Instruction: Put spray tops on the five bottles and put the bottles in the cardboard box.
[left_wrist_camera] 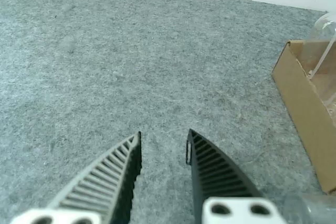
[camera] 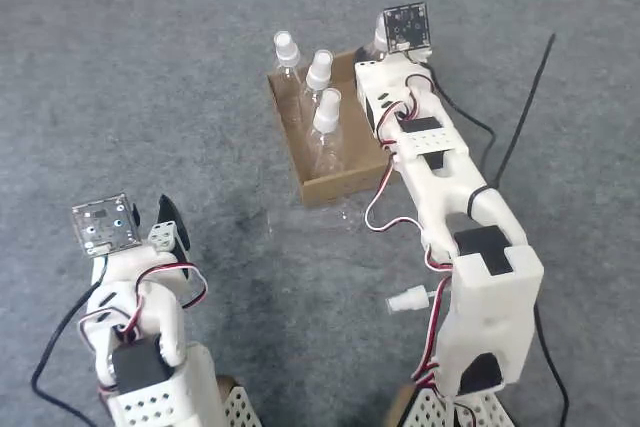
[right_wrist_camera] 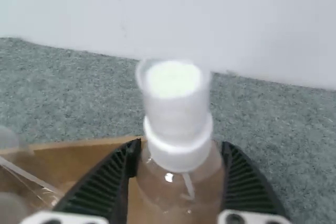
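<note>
Three capped bottles [camera: 319, 72] stand in the cardboard box [camera: 335, 185]. The right gripper [right_wrist_camera: 181, 153], jaws letting go of a fourth capped bottle [right_wrist_camera: 176, 103], hangs over its far right corner. The left gripper [left_wrist_camera: 163, 150] jaws are spread, empty. One spray top [camera: 408, 300] lies loose on the worktop [camera: 150, 97], so one capping likely remains.

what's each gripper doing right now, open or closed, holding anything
Left gripper: open, holding nothing.
Right gripper: opening, letting go of a bottle with its spray top on, over the cardboard box.

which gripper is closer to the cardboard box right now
Right. The right gripper is at the cardboard box's edge, letting go of a bottle; the left gripper hangs open over the carpet, well apart from the box.
</note>
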Tool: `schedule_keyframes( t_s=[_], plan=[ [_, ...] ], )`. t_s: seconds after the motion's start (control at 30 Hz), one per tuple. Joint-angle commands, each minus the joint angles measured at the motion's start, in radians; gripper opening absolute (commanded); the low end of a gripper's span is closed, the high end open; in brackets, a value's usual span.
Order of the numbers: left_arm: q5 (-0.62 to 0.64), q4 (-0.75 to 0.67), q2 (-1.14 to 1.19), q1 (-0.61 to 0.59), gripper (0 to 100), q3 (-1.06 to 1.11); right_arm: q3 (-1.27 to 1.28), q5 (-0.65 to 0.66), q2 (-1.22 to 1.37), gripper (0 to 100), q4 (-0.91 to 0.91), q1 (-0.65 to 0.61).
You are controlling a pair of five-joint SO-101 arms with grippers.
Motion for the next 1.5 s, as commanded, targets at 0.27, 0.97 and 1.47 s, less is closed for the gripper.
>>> schedule_keyframes(
  t_s=[0.27, 0.97, 1.47],
  plan=[
    [-0.008, -0.025, -0.018, 0.003, 13, -0.010, -0.075, -0.011, -0.035, 18.8, 0.031, 0.015],
    [-0.008, -0.025, -0.018, 0.003, 13, -0.008, -0.051, -0.015, -0.154, 28.3, 0.223, 0.007],
    [-0.008, -0.031, -0.018, 0.003, 14, 0.001, -0.074, -0.009, -0.182, 28.4, 0.344, 0.007]
  ],
)
